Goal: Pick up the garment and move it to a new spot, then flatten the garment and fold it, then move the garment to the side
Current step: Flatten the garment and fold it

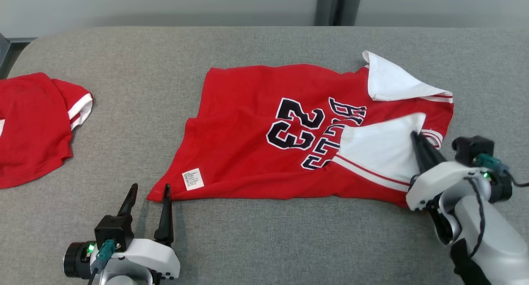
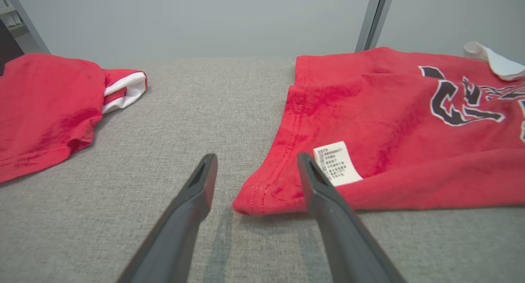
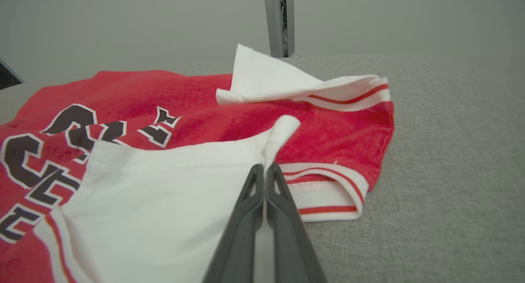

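Beside the garment (image 1: 256,124), the left gripper (image 1: 151,186) stands spread, the right gripper (image 1: 414,135) pinching its white fold (image 1: 380,148).

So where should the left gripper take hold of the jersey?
Grip the jersey at its near hem corner, beside the white label, coming low from the robot's side: it bulges off the table, between the fingers of the open left gripper.

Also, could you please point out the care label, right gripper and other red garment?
care label (image 2: 337,163): left wrist view, middle of tag.
right gripper (image 3: 264,168): right wrist view, between fingertips shut on the garment (image 3: 205,98).
other red garment (image 1: 29,124): head view, its red body.
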